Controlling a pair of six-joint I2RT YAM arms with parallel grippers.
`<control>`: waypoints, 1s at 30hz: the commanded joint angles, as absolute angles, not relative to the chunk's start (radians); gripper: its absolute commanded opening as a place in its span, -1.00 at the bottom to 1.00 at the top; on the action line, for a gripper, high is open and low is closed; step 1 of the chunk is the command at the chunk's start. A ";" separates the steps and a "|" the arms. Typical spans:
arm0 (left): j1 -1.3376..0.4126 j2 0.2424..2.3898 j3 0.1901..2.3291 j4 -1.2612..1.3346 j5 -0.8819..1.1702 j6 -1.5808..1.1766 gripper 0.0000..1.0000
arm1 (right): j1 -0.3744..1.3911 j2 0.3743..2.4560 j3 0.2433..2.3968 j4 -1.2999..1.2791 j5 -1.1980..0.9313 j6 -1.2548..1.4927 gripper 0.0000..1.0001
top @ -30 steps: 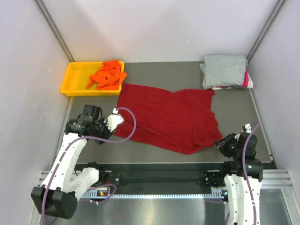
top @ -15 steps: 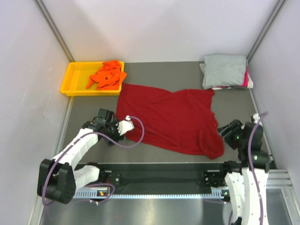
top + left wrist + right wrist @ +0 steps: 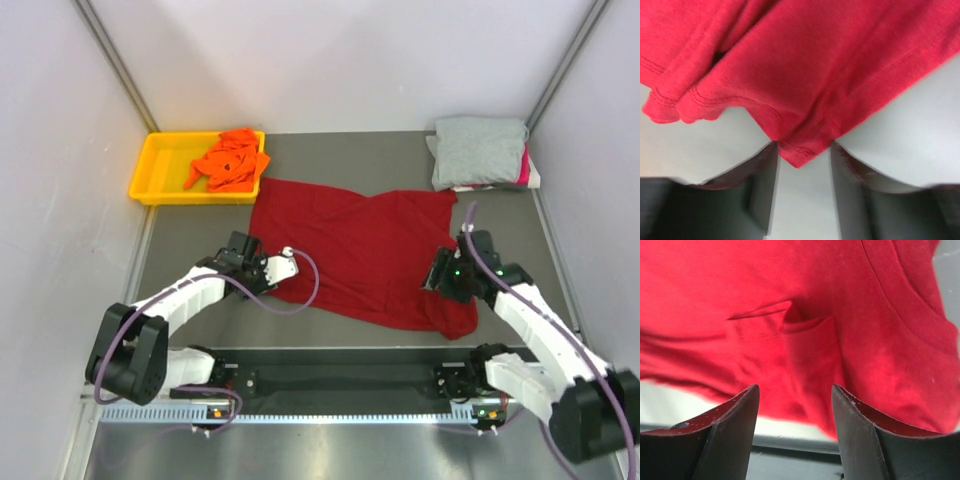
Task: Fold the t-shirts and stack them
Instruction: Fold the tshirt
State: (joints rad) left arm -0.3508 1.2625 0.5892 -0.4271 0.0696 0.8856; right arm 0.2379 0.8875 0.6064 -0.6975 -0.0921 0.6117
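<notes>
since the dark red t-shirt lies spread and rumpled across the middle of the table, not yet folded, i judge the step in hand to be taking hold of its edges for the first fold. my left gripper is at the shirt's left edge, fingers apart, with a corner of stitched hem poking into the gap between them; nothing is pinched. my right gripper hangs over the shirt's near-right part, fingers also spread wide above a small pucker in the cloth. whether any fingertip touches fabric i cannot tell. next, i think, both must settle and close on cloth, then lift together so it folds evenly. farther out, the bright orange t-shirt sits crumpled in the yellow tray at far left, and the light grey t-shirt lies folded on the pink t-shirt at far right.
</notes>
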 commanded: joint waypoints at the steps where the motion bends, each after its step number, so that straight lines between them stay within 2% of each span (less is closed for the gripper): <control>1: -0.360 1.319 0.558 -0.385 0.044 0.870 -0.08 | 0.310 1.001 0.606 -0.560 0.029 0.630 0.20; 2: -0.365 1.324 0.558 -0.387 0.046 0.864 -0.33 | 0.314 1.026 0.606 -0.548 0.029 0.627 0.19; 4: -0.370 1.324 0.554 -0.391 0.049 0.857 -0.65 | 0.327 1.077 0.598 -0.503 0.034 0.624 0.10; 5: -0.371 1.319 0.542 -0.394 0.052 0.857 -0.73 | 0.327 1.086 0.595 -0.489 0.044 0.624 0.01; 6: -0.373 1.313 0.535 -0.394 0.052 0.857 -0.87 | 0.325 1.095 0.591 -0.473 0.079 0.624 -0.26; 7: -0.373 1.307 0.529 -0.394 0.052 0.854 -1.00 | 0.327 1.095 0.588 -0.468 0.096 0.624 -0.39; 8: -0.374 1.304 0.520 -0.397 0.051 0.850 -1.00 | 0.325 1.086 0.588 -0.465 0.113 0.623 -0.52; 9: -0.374 1.292 0.517 -0.403 0.048 0.845 -1.00 | 0.327 1.080 0.586 -0.468 0.151 0.621 -0.73; 12: -0.374 1.255 0.528 -0.440 0.012 0.803 -1.00 | 0.324 1.043 0.581 -0.482 0.189 0.620 -1.00; 17: -0.374 1.161 0.617 -0.728 0.011 0.710 -1.00 | 0.324 0.960 0.580 -0.531 0.204 0.618 -1.00; 21: -0.374 0.973 0.649 -0.977 0.058 0.692 -1.00 | 0.324 0.819 0.603 -0.648 0.187 0.615 -1.00; 22: -0.370 0.935 0.656 -0.974 -0.022 0.648 -1.00 | 0.325 0.790 0.609 -0.672 0.166 0.614 -1.00; 25: -0.371 0.835 0.719 -1.104 -0.015 0.686 -1.00 | 0.325 0.695 0.620 -0.696 0.071 0.598 -1.00; 28: -0.373 0.828 0.777 -1.068 -0.054 0.678 -1.00 | 0.324 0.684 0.661 -0.683 0.069 0.545 -1.00; 30: -0.371 0.905 0.807 -0.984 -0.122 0.666 -1.00 | 0.324 0.740 0.714 -0.631 0.109 0.458 -1.00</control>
